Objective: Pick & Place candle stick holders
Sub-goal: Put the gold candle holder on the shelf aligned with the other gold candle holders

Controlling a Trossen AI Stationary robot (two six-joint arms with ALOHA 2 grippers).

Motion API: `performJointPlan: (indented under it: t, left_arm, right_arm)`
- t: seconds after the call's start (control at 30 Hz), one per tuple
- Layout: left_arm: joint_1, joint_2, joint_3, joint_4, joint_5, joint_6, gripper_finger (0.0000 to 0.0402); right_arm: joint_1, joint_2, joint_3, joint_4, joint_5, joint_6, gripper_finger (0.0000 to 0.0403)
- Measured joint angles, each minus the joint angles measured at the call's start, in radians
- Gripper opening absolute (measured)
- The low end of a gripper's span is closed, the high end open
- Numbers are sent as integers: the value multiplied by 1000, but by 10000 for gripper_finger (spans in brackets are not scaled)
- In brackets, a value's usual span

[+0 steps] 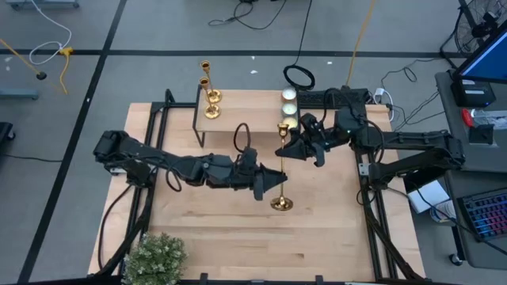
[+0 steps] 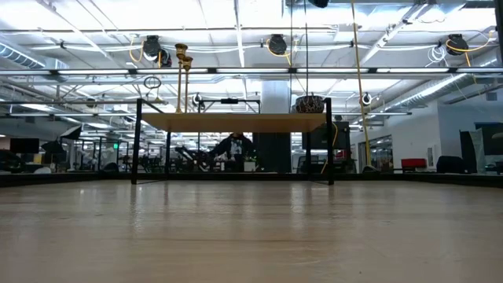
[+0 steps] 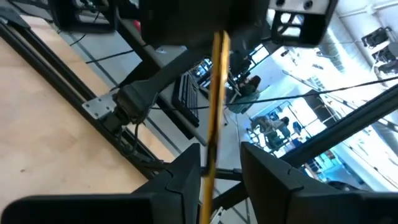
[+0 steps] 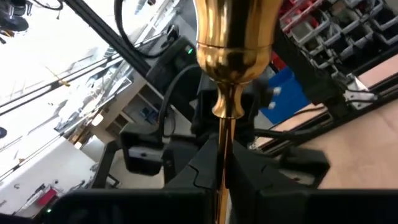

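Note:
One gold candle stick holder (image 1: 281,170) is held in the air over the middle of the table, cup (image 1: 283,127) on top and round base (image 1: 281,203) below. My right gripper (image 1: 295,148) is shut on its stem below the cup. My left gripper (image 1: 277,180) is open, and the stem (image 3: 214,93) passes between its fingers close to one of them (image 3: 186,174). Two more gold candle stick holders (image 1: 209,99) stand by their bases on a small raised shelf (image 1: 238,119) at the far left. My right gripper pinches the thin stem (image 4: 225,134) between its two fingers, a short way below the cup (image 4: 235,37). The fingers come from the table's right side and lie across the stem. The holder is lifted clear of the table.
Round glowing candles (image 1: 290,104) sit on the shelf's right end. A green plant (image 1: 154,257) stands at the near left corner. Black frame rails (image 1: 372,214) run along both table sides. The low view shows the shelf (image 2: 233,122) across the far part of the wooden top.

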Motion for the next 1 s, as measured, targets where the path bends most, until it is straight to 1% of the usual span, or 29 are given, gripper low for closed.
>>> performJointPlan:
  t: [0.27,0.43,0.53,0.63,0.8,0.87,1.0]
  left_arm:
    - [52,-1,0,-1,111,-7,119]
    - [63,-10,0,-9,139,-5,119]
    - [67,-15,0,-1,140,2,104]
    - [70,-19,0,-11,162,3,79]
    - [68,-21,0,-9,163,19,43]
    - [68,-21,0,-8,162,19,38]
    - [68,-22,0,-8,159,18,42]
  right_arm:
    - [37,0,0,-13,-22,0,11]
    - [40,0,0,-38,-24,0,11]
    - [40,0,0,-71,-26,-12,11]
    - [40,0,0,-109,-26,-31,11]
    - [41,-2,1,-105,-23,-42,11]
    - [41,-2,1,-106,-15,-45,11]
    - [41,-2,1,-105,-7,-50,11]
